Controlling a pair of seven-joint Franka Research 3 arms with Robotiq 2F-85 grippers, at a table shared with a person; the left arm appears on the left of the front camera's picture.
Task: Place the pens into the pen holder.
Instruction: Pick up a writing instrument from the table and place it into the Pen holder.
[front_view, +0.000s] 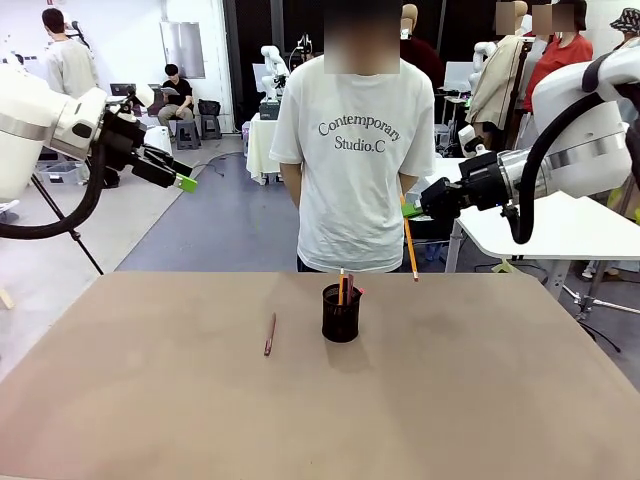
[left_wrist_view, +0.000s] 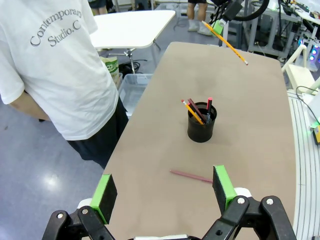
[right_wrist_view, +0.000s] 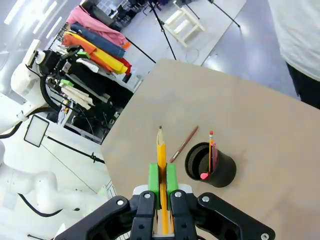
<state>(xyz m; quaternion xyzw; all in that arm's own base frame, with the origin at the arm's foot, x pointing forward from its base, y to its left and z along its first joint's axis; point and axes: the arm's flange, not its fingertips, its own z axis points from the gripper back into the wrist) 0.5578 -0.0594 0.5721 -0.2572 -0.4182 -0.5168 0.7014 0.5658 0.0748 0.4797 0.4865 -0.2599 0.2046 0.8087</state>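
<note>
The lower ends of the pens (left_wrist_view: 193, 110) standing in the pen holder (left_wrist_view: 201, 131) are hidden behind its black mesh wall (in the front view they are too small to count). The yellow pencil (right_wrist_view: 161, 147) has part of its shaft hidden between the clamped green pads (right_wrist_view: 153, 182) of the right gripper (right_wrist_view: 162, 171).

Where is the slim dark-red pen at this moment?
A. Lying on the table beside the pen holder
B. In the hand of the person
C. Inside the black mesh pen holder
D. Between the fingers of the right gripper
A: the dark-red pen lies flat on the table, apart from the pen holder on the robot's left side, while the right gripper is shut on a yellow pencil.
</note>
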